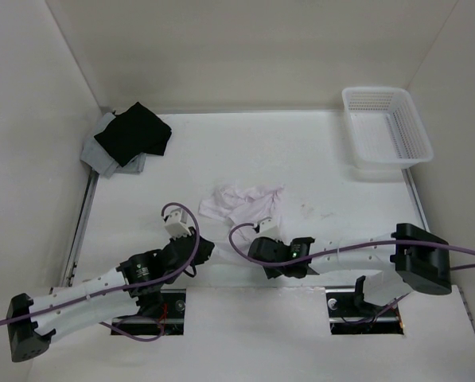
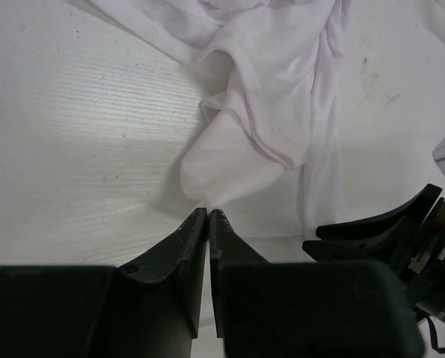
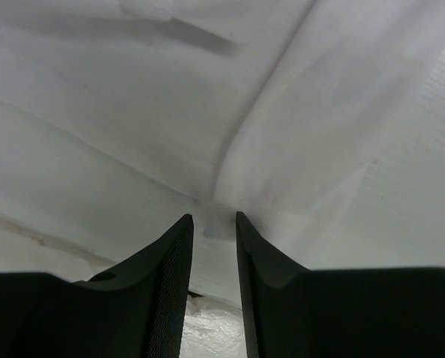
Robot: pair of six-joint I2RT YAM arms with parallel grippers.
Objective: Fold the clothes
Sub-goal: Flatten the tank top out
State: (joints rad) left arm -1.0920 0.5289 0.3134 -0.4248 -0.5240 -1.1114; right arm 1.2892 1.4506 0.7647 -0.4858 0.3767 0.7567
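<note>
Okay, top view: white garment (image 1: 241,203) crumpled on the table (image 1: 142,207), long axis left-right, just beyond both wrists. Left wrist: left gripper (image 2: 208,214) pressed together, tips touching the garment's near lobe; pinch unclear. Right wrist: right gripper (image 3: 214,218) parted, cloth straight ahead.

Both arms were built of white links joined by black housings. The left arm (image 1: 78,298), at seven o'clock in the top view, ended in a boxy black block. The right arm (image 1: 348,255), at four o'clock, carried a larger one. A purple cable (image 1: 231,239) looped along each arm. A green light (image 1: 297,249) glowed on the right wrist. The left gripper (image 2: 207,212) and right gripper (image 3: 213,218) had matte black fingers (image 2: 174,253) tapering to wedges.
</note>
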